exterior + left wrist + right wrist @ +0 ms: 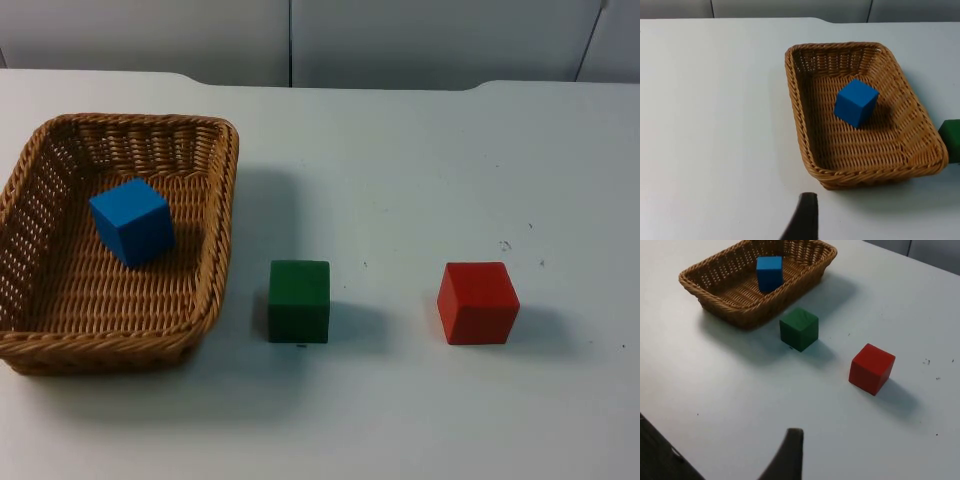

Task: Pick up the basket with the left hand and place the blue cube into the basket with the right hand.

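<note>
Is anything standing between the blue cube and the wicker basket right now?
Nothing is in the way: the blue cube already lies inside the brown wicker basket, which rests on the white table. The green cube and red cube sit outside it.

You are looking at a lab test bench: a bare white surface (420, 150) ends at 12 o'clock against a grey partition wall (400, 40), and plain colored test blocks, green (299, 301) and red (478, 303), sit staged.
</note>
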